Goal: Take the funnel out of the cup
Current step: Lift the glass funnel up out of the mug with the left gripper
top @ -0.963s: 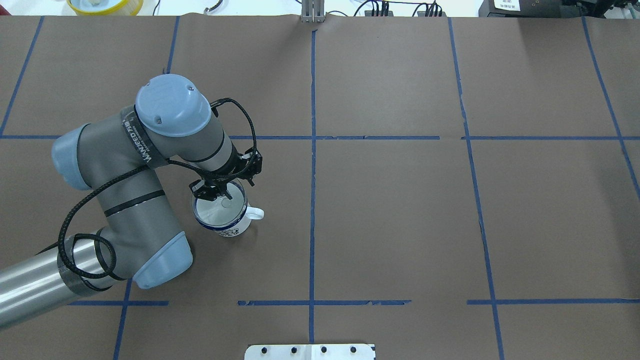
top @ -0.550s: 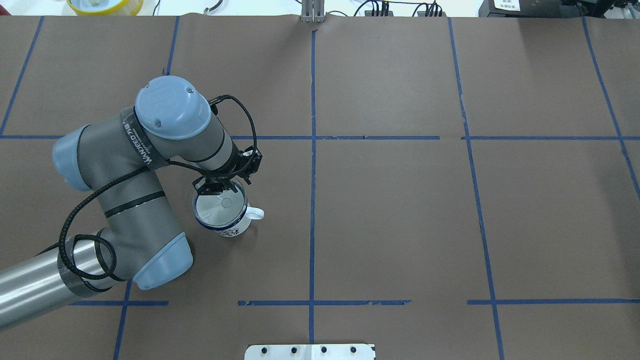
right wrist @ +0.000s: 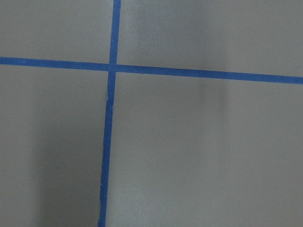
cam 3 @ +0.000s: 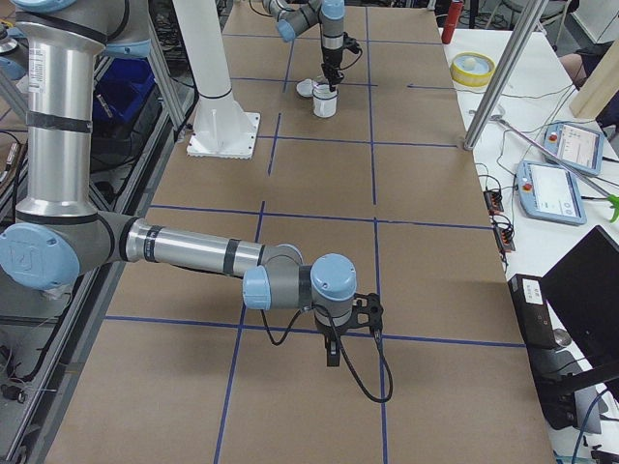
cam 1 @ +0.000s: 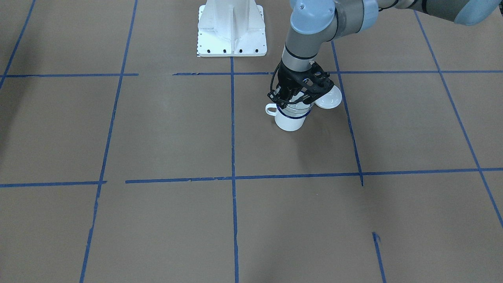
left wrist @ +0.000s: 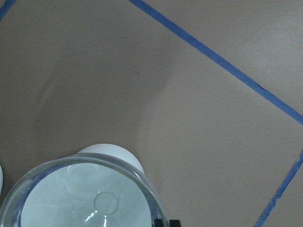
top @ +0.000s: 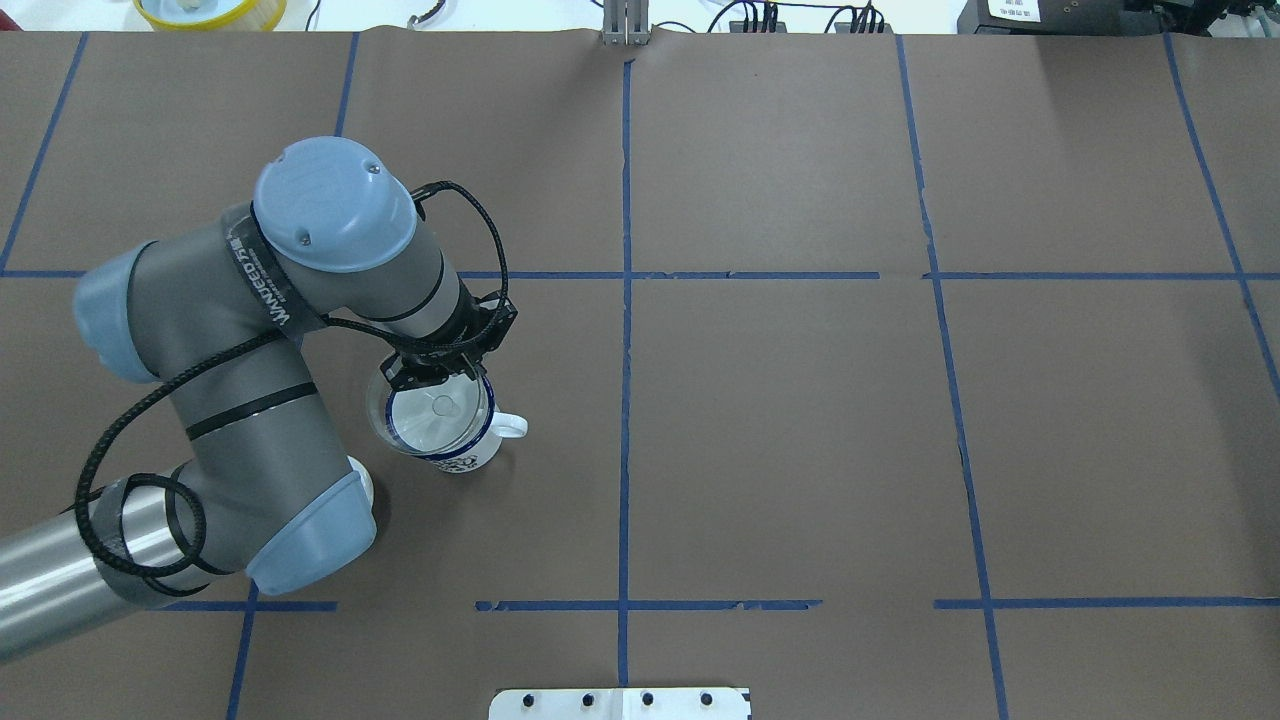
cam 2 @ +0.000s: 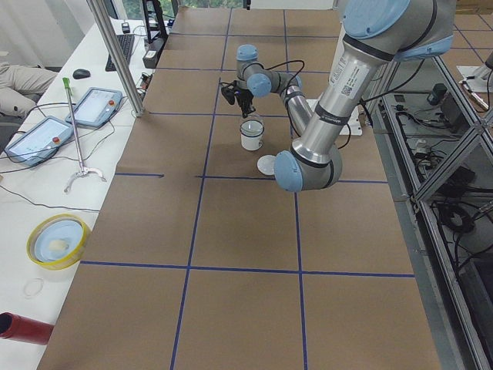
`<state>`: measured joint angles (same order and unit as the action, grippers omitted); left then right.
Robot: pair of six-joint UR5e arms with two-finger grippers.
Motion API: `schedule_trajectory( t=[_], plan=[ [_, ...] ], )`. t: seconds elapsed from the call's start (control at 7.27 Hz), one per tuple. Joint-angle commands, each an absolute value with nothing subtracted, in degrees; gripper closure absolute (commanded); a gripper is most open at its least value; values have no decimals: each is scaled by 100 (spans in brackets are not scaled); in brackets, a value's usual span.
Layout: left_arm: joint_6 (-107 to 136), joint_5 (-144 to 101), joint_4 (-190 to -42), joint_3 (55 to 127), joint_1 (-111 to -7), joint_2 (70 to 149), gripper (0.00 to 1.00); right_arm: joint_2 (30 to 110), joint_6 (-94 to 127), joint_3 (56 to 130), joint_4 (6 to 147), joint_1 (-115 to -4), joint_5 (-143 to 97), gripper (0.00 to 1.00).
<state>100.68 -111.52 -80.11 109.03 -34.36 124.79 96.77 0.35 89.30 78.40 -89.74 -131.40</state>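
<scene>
The white cup (top: pixel 462 452) with a dark blue rim stands on the brown table, handle to the right in the overhead view. The clear funnel (top: pixel 428 418) is in its mouth, rim raised a little and shifted left of the cup's rim. My left gripper (top: pixel 432 378) is shut on the funnel's far rim. In the front view the gripper (cam 1: pixel 292 98) is right above the funnel (cam 1: pixel 295 110) and cup (cam 1: pixel 290 121). The left wrist view shows the funnel rim (left wrist: pixel 142 178) over the cup (left wrist: pixel 118 153). My right gripper (cam 3: pixel 332 358) hangs far away over the table; I cannot tell its state.
A white domed lid (cam 1: pixel 329 98) lies on the table beside the cup, under my left arm. The robot's white base plate (cam 1: pixel 232 29) is at the near edge. A yellow bowl (top: pixel 210 10) sits beyond the far edge. Blue tape lines grid the brown table.
My left gripper closed on the funnel's far rim. The arm then shifted left and up, and the funnel's rim moved left off the cup's rim.
</scene>
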Motion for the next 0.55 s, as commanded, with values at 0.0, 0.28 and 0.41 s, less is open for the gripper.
schedule_trajectory(
  t=[0.0,0.28,0.41],
  plan=[
    [10028,-10882,-6877,11644,-3454,12638,100,9677,35,8930,7840,-8974,-13140,0],
    [10037,-10898,-6872,11654,-3925,12841,100,9677,35,8930,7840,-8974,-13140,0],
    [10037,-10855,-7543,11437,-4233,12815,100,9677,35,8930,7840,-8974,-13140,0]
  ],
)
